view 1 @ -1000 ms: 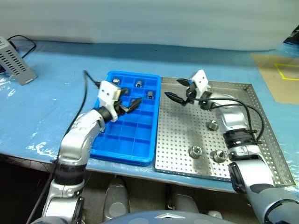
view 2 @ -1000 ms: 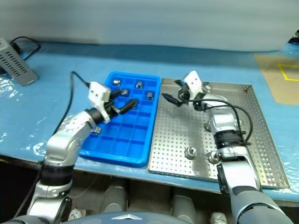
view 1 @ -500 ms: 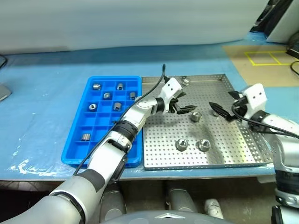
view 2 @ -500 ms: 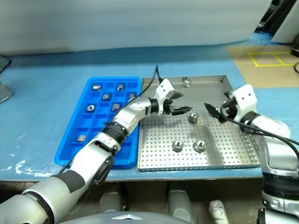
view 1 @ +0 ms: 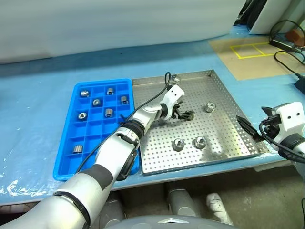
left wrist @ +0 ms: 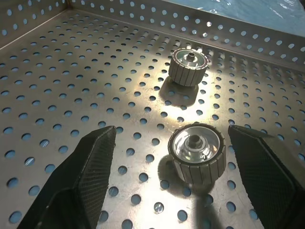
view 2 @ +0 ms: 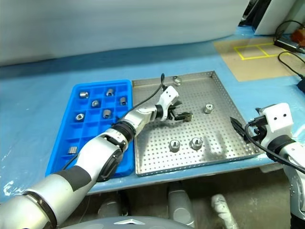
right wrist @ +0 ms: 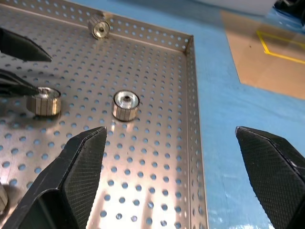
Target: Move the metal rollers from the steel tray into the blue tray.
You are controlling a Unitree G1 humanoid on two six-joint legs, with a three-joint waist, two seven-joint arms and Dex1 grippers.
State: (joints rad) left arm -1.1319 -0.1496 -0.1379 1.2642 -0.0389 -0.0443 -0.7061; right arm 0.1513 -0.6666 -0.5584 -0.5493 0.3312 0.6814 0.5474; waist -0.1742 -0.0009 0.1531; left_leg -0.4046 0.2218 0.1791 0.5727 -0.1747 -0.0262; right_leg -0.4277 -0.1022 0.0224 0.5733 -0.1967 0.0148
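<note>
Rollers remaining in the steel tray (view 1: 224, 102) number five as I count them from the head camera: one (view 1: 188, 115) between the spread fingers of my left claw (view 1: 185, 114), one (view 1: 209, 107) further toward the tray's right side, two (view 1: 178, 144) (view 1: 198, 141) side by side near the front rim, and one (view 1: 175, 79) against the far rim. My left claw reaches across from the blue tray (view 1: 69, 162) and sits low over the perforated floor; in its wrist view, the fingers (left wrist: 78, 179) stand wide apart on either side of the nearest roller (left wrist: 198, 151) without touching it, and a second roller (left wrist: 188, 66) lies beyond. My right claw (view 1: 248, 128) hangs at the right front corner of the steel tray, its fingers (right wrist: 71, 176) likewise fully spread and holding nothing. The blue tray lies just beside the steel tray on the left, on the blue-covered surface (view 1: 38, 95), and seven rollers (view 1: 109, 112) sit singly in its square compartments, six toward the far end and one (view 1: 77, 149) nearer the front.
</note>
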